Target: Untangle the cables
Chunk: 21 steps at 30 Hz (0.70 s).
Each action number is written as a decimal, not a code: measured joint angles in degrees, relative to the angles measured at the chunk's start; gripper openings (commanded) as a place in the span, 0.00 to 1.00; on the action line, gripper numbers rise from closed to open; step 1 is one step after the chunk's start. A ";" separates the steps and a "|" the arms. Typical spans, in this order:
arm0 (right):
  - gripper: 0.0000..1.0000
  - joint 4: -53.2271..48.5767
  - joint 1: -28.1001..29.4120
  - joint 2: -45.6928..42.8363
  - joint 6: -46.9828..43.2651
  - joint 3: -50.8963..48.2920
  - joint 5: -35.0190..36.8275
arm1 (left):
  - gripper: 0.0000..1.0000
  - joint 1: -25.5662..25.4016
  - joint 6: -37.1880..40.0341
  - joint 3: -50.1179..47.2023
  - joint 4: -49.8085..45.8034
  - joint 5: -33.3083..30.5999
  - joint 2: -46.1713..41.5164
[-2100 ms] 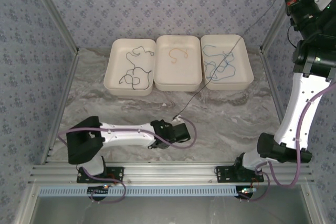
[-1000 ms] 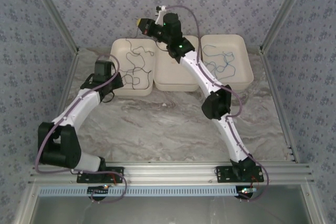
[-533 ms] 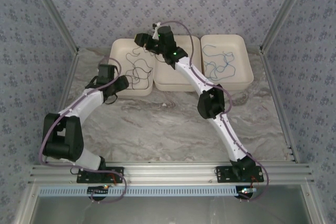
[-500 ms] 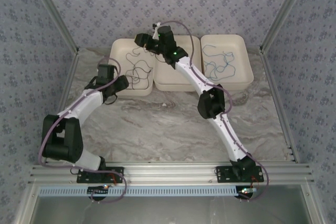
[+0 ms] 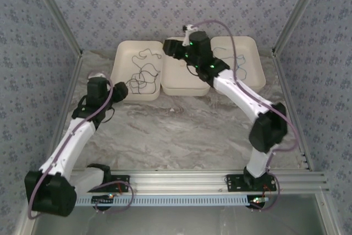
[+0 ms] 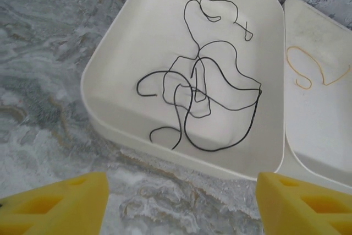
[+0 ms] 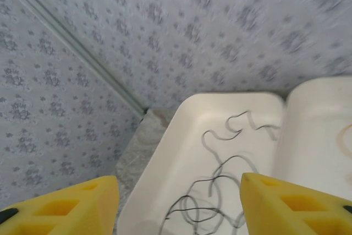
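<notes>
A grey-veined marble desk (image 5: 165,130) takes up most of the top view, and three white trays stand side by side along its 12 o'clock edge. The left tray (image 5: 122,59) is toward 11 o'clock, the middle tray (image 5: 181,83) at 12 and the right tray (image 5: 254,64) toward 1 o'clock, each touching or just beside its neighbour. The right arm (image 5: 242,94) rises from its base at 5 o'clock, bends at an elbow near 3 o'clock and stretches across the near-left corner of the right tray to the far part of the middle tray. The left arm (image 5: 77,136) runs from 7 o'clock up toward 10 o'clock and ends just outside the near-left corner of the left tray. The right pincer (image 7: 179,202) hangs above the seam between the left and middle trays, its yellow fingers spread wide with nothing between them. The left pincer (image 6: 181,196) is also spread wide and empty, over bare desk at the 6 o'clock side of the left tray. The black cable (image 6: 195,89) lies loose in the left tray in overlapping loops, its densest part toward the tray's 5 o'clock corner. The blue cable (image 5: 240,70) lies in the right tray, partly hidden by the right arm. The short orange cable (image 6: 290,67) rests curled in the middle tray, well apart from the other two.
</notes>
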 measured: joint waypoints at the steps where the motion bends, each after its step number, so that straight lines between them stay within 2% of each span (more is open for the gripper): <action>1: 0.86 0.63 -0.33 -4.87 -0.98 -5.09 1.99 | 0.76 0.55 -0.66 -1.75 -0.24 0.17 -2.47; 2: 0.98 0.74 -0.66 -9.46 -1.66 -9.79 4.26 | 0.82 0.98 -1.25 -3.30 -0.68 0.26 -4.96; 3: 0.99 0.55 -1.07 -13.20 -2.05 -13.49 6.21 | 0.99 1.27 -1.60 -4.44 -1.01 0.35 -6.95; 8: 0.99 -6.29 -3.82 -33.70 -3.34 -32.11 19.54 | 0.99 1.44 -3.41 -10.49 -2.36 0.50 -16.72; 11: 0.99 -10.88 -4.24 -44.98 -3.52 -42.60 28.98 | 0.99 1.44 -3.85 -13.88 -3.58 -0.28 -19.23; 15: 0.99 -20.98 -5.20 -53.20 -0.04 -49.35 42.01 | 0.99 1.42 -6.14 -15.02 -8.04 -6.71 -19.52; 18: 0.99 -18.23 -10.51 -57.94 -3.74 -57.11 44.37 | 0.99 1.49 -8.31 -14.99 -11.06 -14.88 -17.88; 21: 0.99 -10.10 -18.12 -61.81 -9.64 -68.48 41.31 | 0.99 1.66 -3.96 -16.22 -6.40 -18.58 -15.85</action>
